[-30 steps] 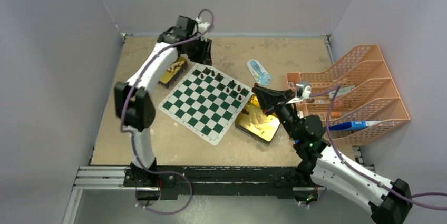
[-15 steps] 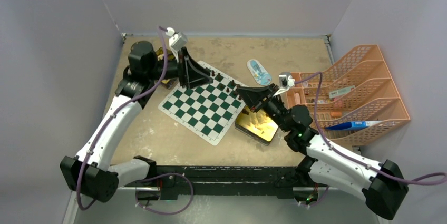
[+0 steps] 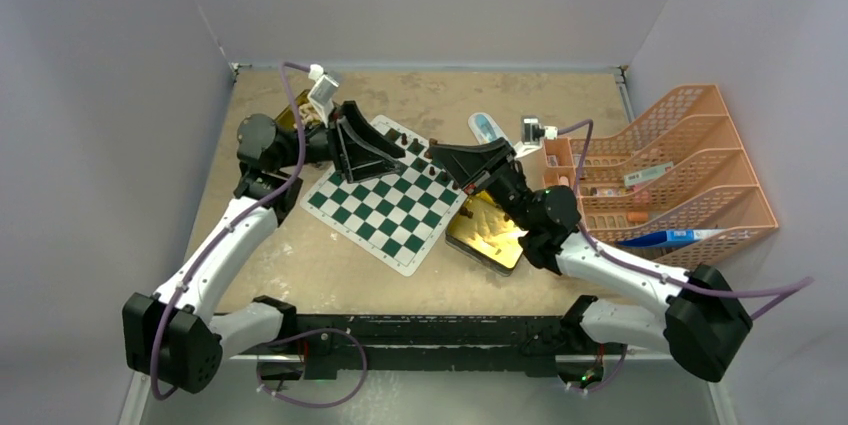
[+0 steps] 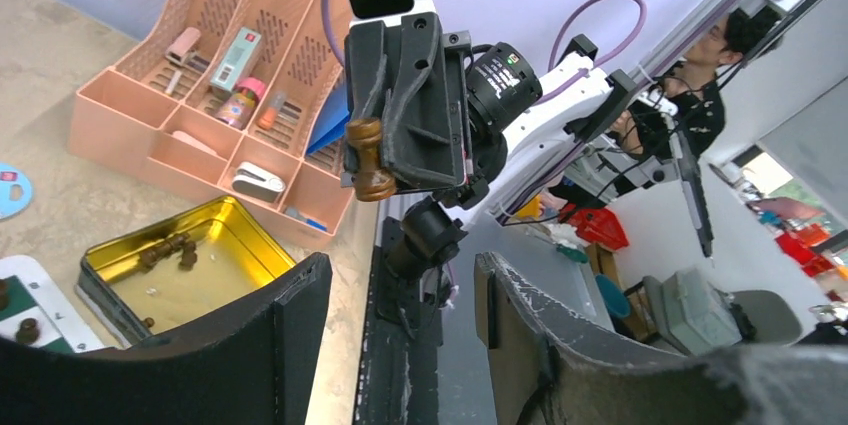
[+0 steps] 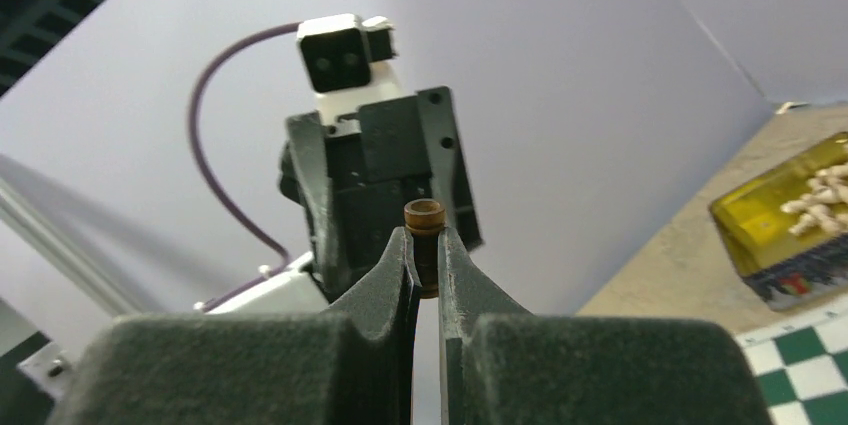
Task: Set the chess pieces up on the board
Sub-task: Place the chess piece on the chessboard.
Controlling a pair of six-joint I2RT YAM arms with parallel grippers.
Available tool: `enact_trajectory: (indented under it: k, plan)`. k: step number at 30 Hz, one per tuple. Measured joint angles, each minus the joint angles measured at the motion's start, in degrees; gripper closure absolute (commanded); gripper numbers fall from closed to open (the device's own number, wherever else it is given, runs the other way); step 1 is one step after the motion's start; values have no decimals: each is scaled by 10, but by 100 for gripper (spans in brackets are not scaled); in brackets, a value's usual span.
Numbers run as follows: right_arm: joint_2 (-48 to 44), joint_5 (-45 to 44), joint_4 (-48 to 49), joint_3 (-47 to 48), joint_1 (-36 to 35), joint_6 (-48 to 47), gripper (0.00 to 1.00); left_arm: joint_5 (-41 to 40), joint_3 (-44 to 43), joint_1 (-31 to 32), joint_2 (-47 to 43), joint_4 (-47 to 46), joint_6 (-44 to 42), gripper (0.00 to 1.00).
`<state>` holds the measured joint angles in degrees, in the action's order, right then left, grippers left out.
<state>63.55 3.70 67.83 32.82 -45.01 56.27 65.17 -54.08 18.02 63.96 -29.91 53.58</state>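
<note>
Though half hidden, dark chess piece (image 5: 424, 217).

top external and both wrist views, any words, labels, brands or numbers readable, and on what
No text can be read in any view.
Blue oval packet: print too blurred.
Green box in the orange tray: label too small.
Blue box in the same tray: white patch, illegible.
Chess piece in the right end effector: no marking visible.

Shiny metal tin (image 4: 215, 280), smooth wooden piece (image 4: 368, 157)
</note>
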Motion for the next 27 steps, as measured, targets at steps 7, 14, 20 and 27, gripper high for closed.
enact_trajectory:
  k: [7,14,20,27]
  plan:
    - [48,30,35,32,-1,34,100,7,37,7,51,-144,125,47]
    - [73,45,43,52,-4,42,100,4,40,18,61,-212,179,49]
    - [82,49,45,56,-9,43,100,4,41,21,75,-255,210,55]
    - [82,49,45,57,-16,41,100,4,41,21,80,-274,227,62]
